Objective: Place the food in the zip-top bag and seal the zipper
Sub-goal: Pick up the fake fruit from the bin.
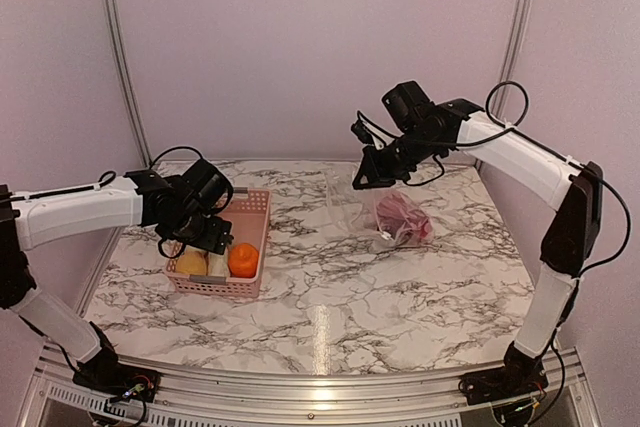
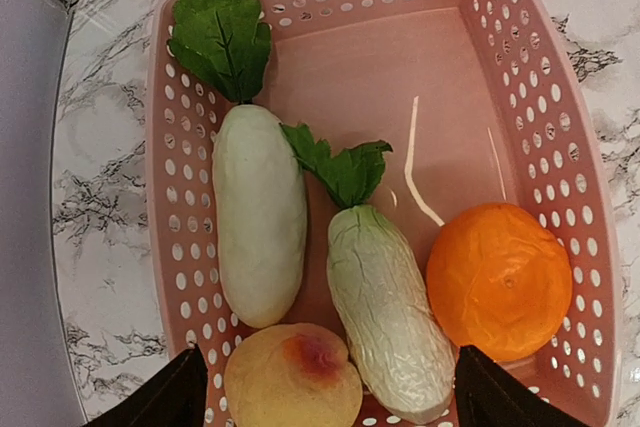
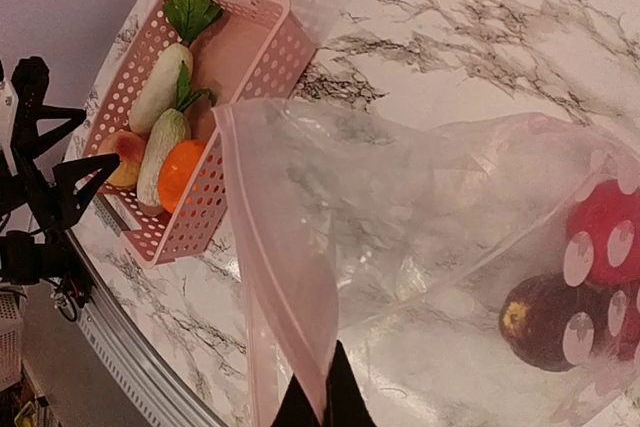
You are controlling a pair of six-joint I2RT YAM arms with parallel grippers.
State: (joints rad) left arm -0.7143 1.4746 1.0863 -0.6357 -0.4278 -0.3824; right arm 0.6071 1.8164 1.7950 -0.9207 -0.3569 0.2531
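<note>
Zip-top bag (image 3: 400, 227) edge clamped in right pincer (image 3: 320, 399); left pincer (image 2: 332, 392) wide, empty.

The basket (image 2: 520, 67) walls ring the radishes (image 2: 260, 217), orange (image 2: 500, 277) and yellow fruit (image 2: 295, 377), which lie packed close at one end with hardly a gap for a finger. The other end's floor is bare. Open marble (image 1: 310, 287) lies between basket and bag (image 3: 400, 207), whose mouth edge the right gripper (image 3: 322, 397) pinches and holds up.

pink holey basket (image 2: 560, 127), white radishes (image 2: 258, 212), green leaves (image 2: 220, 27), bright orange (image 2: 500, 279), red-blushed yellow fruit (image 2: 292, 379), grey-veined white marble table (image 1: 400, 297), clear zip-top bag (image 3: 400, 207)
</note>
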